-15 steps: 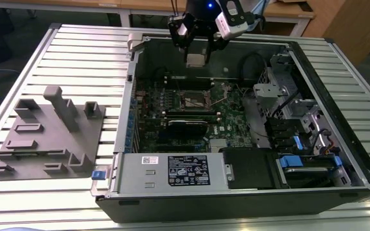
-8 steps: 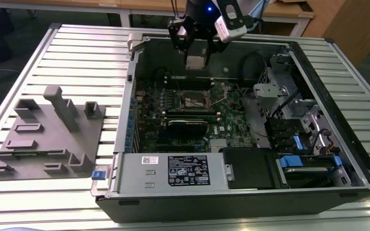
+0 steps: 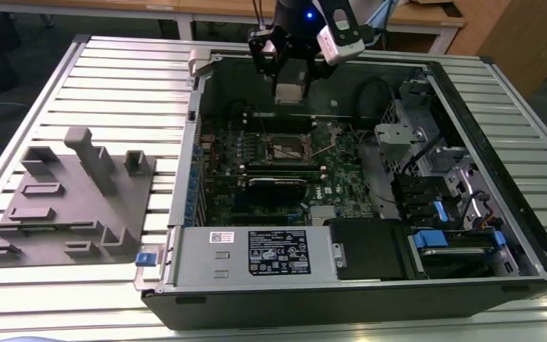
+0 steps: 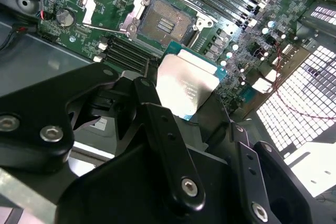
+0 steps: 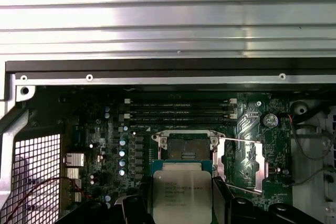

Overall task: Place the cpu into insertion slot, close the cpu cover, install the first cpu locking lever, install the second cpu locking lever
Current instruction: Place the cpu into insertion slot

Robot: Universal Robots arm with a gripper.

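My gripper [image 3: 290, 84] hangs over the far part of the open computer case, shut on the cpu [image 3: 290, 94]. In both wrist views the cpu [image 5: 182, 195] [image 4: 186, 85] shows its silver-grey top, clamped by its edges between the black fingers [image 4: 152, 103]. The insertion slot [image 3: 293, 148] [image 5: 184, 148] [image 4: 164, 22] lies uncovered on the green board, below and a little ahead of the cpu. The cpu cover [image 5: 224, 156] is swung open to one side of the socket, with a thin lever rod along its edge.
Black memory slots [image 5: 178, 109] run beside the socket. A black card [image 3: 278, 187], a labelled metal power box [image 3: 254, 253] and drive bays with cables [image 3: 435, 185] fill the case. A grey fixture [image 3: 74, 192] stands on the slatted table at the exterior view's left.
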